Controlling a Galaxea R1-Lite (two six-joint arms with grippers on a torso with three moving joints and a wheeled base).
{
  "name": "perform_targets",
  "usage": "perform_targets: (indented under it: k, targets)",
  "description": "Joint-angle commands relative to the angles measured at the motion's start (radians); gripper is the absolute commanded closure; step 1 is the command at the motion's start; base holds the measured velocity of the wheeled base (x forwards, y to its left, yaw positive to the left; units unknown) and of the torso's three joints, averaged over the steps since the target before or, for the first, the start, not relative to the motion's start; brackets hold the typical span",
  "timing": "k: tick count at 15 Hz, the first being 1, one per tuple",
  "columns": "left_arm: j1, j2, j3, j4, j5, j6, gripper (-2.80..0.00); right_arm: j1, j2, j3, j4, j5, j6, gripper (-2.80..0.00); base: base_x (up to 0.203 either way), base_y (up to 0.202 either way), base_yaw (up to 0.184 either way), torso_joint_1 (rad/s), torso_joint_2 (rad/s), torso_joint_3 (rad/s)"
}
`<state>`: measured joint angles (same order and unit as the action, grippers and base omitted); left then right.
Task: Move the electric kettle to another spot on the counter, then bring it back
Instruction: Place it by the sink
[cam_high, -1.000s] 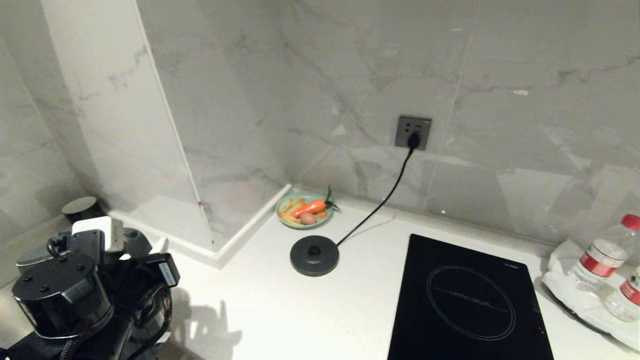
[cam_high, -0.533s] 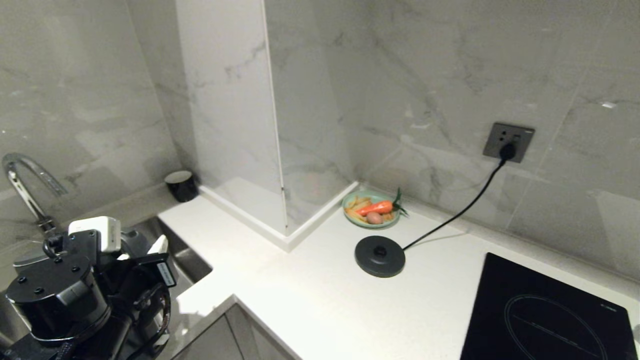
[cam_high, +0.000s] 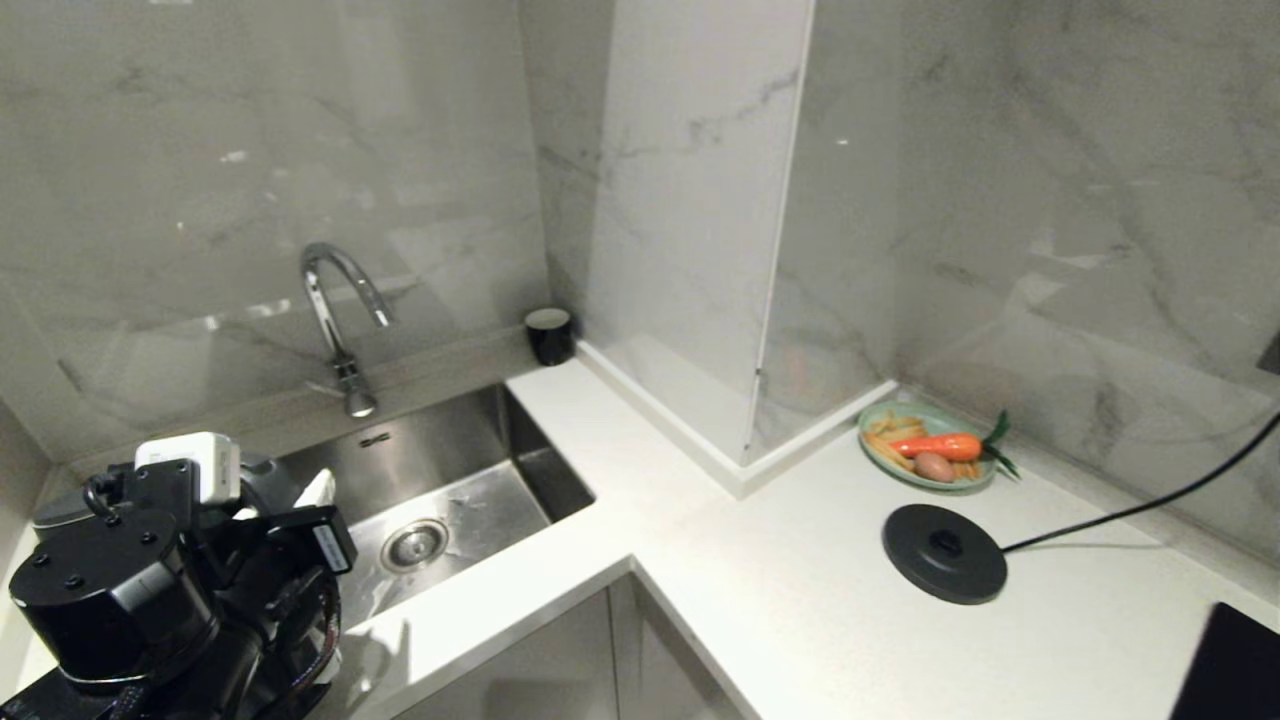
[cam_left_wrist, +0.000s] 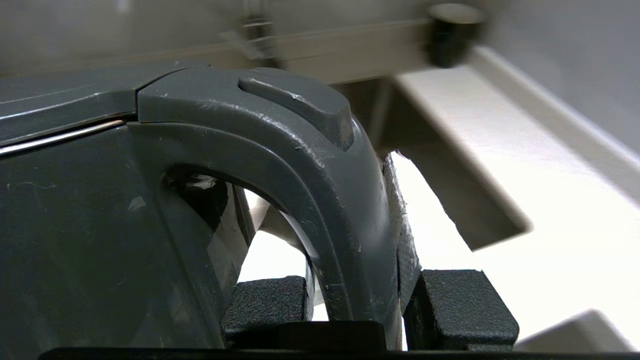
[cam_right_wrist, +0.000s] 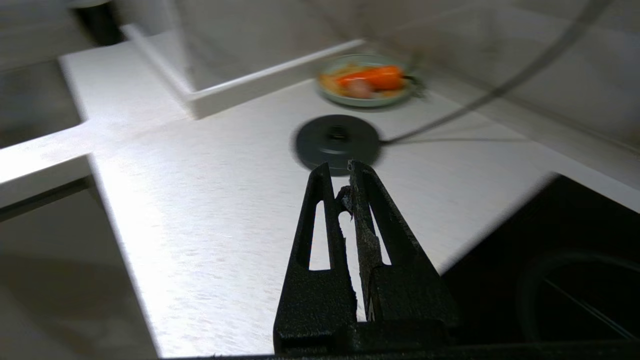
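Left hand (cam_left_wrist: 360, 310) pinching the electric kettle (cam_left_wrist: 100, 210) by its loop handle, kettle carried low at robot's left, above the sink (cam_high: 450, 480), off its base disc (cam_high: 944, 552). Right hand (cam_right_wrist: 345, 185) pressed together, empty, held well short of the disc, pointing toward it. Progress: lifted, not yet set down elsewhere; set-down and return both remain.

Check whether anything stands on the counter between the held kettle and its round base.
Nothing visible does: the left gripper holds the kettle by its handle, and the counter towards the base lies bare.
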<state>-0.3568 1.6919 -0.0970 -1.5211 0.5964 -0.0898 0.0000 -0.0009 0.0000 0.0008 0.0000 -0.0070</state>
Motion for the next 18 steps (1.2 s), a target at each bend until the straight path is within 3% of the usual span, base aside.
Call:
perform_targets:
  k: [1,4,12,18]
  targets:
    - [0.001,0.003,-0.001,-0.009,0.005,-0.001,0.00,0.000,0.001,0.000,-0.001,0.000,-0.001,0.00,-0.001,-0.006,0.165,0.001,0.02,0.004]
    - [0.001,0.002,-0.001,-0.009,0.005,-0.001,0.00,0.000,0.001,0.000,-0.001,0.000,-0.001,0.00,-0.002,-0.003,0.120,0.001,0.02,0.006]
    - [0.002,0.003,-0.005,-0.009,0.005,0.002,0.00,0.000,0.001,0.000,-0.001,0.000,-0.001,0.00,0.000,0.000,0.000,-0.001,0.00,0.001]
    - [0.004,0.002,-0.009,-0.009,0.005,0.002,0.00,0.000,0.001,0.000,-0.001,0.000,-0.001,0.00,-0.170,0.000,-0.005,-0.006,0.02,0.009]
